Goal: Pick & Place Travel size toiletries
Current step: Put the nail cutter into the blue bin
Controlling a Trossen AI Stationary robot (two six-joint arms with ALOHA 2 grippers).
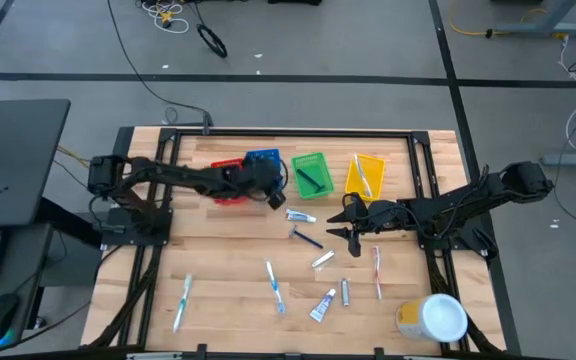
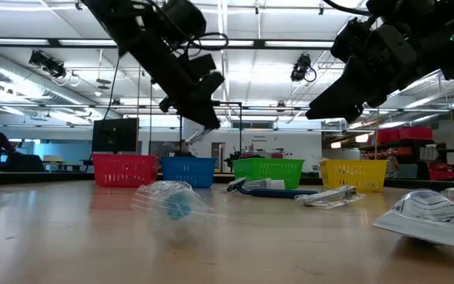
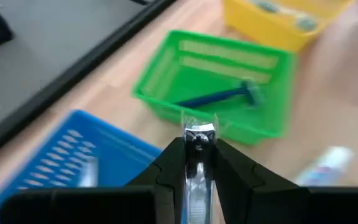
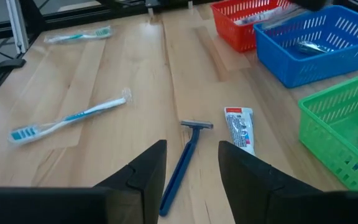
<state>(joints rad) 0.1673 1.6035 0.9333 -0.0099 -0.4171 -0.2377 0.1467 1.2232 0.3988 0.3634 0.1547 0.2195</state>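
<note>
The left gripper (image 3: pixel 199 163) clasped a wrapped item (image 3: pixel 199 134) over the blue bin (image 3: pixel 67 163), probably for dropping. The right gripper (image 4: pixel 190 163) gaped above a razor (image 4: pixel 185 163)

toiletries (image 1: pixel 320 261) — scattered, wrapped, flat

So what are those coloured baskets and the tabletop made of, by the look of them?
The green basket and blue basket look like moulded plastic: bright, uniform colour, slightly glossy, with thin slotted mesh walls. The tabletop looks like pale wood, probably butcher-block: long parallel strips with visible grain and a smooth, low-sheen finish.
</note>
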